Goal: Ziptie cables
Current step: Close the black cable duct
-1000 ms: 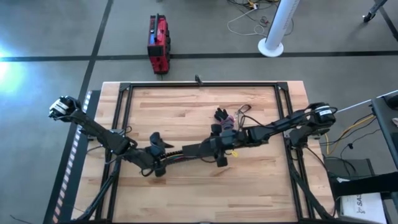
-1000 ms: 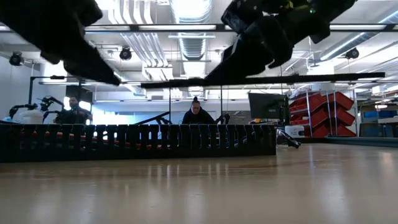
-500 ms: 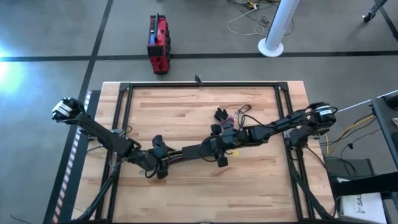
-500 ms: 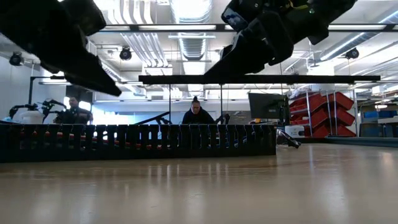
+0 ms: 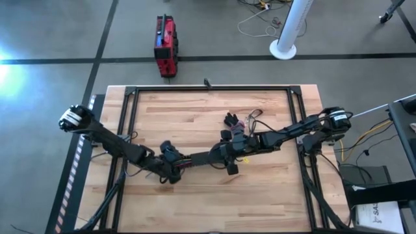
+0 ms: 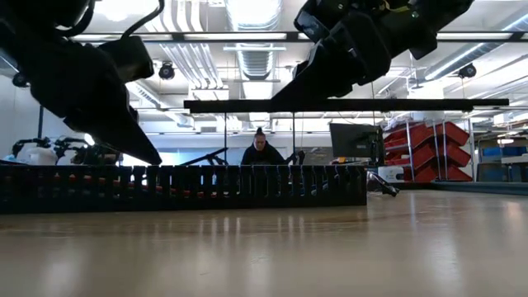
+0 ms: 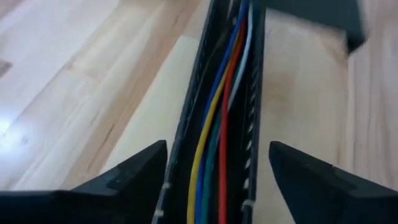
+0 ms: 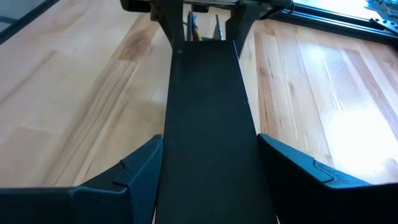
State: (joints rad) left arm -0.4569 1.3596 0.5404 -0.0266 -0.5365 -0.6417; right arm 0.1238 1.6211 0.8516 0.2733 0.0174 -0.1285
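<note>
Wooden surface (image 5: pixel 195 201), ringed by black rails, with bare floor all round.

Left arm (image 5: pixel 110 140): comes in from the 9 o'clock edge and slants down toward 5 o'clock. Right arm (image 5: pixel 292 132): comes in from the 3 o'clock edge and stretches toward 8 o'clock, ending close to the middle of the surface.

Black slotted duct (image 6: pixel 206 186): rests on the wood just toward 7 o'clock of the centre and runs lengthwise between the two arm tips. Stands like a long comb in the low view.

Black lid strip (image 6: pixel 346 105): held level in the air above the duct, clear of the slots.

Red case (image 5: pixel 166 45) on the floor, past the 12 o'clock rail. Two people (image 6: pixel 260 151) in the room behind, seen only in the low view.

Right tool (image 8: pixel 210 162): clamped on the lid strip, one finger pressed against each long edge. Left tool (image 7: pixel 217 165): spread wide, straddling the duct, fingers (image 7: pixel 134 171) just outside its walls (contact too close to call) and holding nothing.

Cables (image 7: pixel 219 124): lie side by side inside the open duct, in yellow, blue, green, red and white, running away from the left tool toward the lid's near end.

Small tangle (image 5: pixel 240 122) of dark and purple bits on the wood, at 12 o'clock of the right tool.
</note>
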